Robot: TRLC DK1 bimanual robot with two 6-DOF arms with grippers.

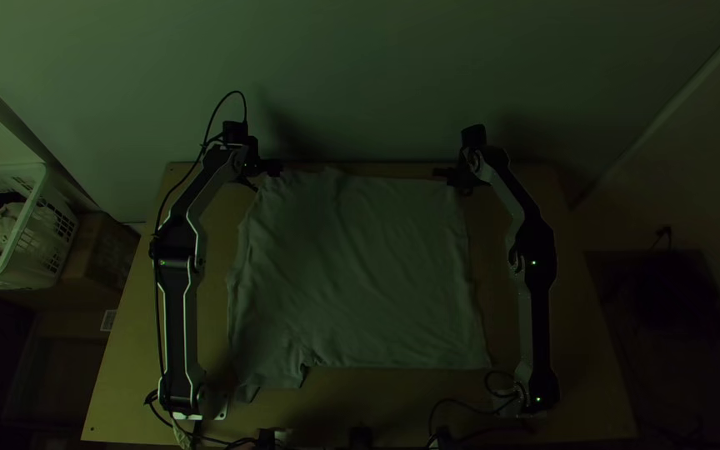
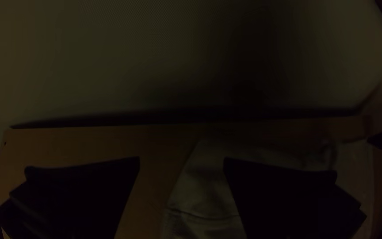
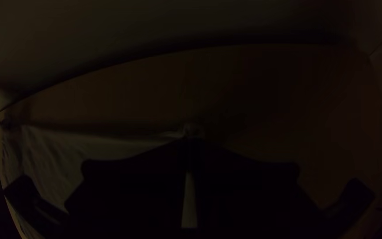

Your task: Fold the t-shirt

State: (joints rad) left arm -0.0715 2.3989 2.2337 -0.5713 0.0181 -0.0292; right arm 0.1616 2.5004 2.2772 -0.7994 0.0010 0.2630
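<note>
T-shirt (image 1: pixel 360 267): lying spread, lightly wrinkled, across the middle of the table (image 1: pixel 577 367), between the two arms; a sleeve-like part is sticking out at its near edge, towards the left arm's base.

Right gripper (image 3: pixel 191 141): its fingers are meeting at the tips and apparently pinching a small bunch of cloth at the far corner on its side. Left gripper (image 2: pixel 182 158): fingers are standing wide apart at the opposite far corner, cloth lying partly under one finger; no grip is showing.

Step in hand, as judged: first fold is being set up, no fold being evident. The next move is calling for the left gripper to be closing on its corner, then both bringing the far edge nearward evenly; a one-sided pull would be skewing the cloth.

Labels: a small pale label (image 1: pixel 108 320) is showing beside the table, its print unreadable; no brand is legible.
</note>
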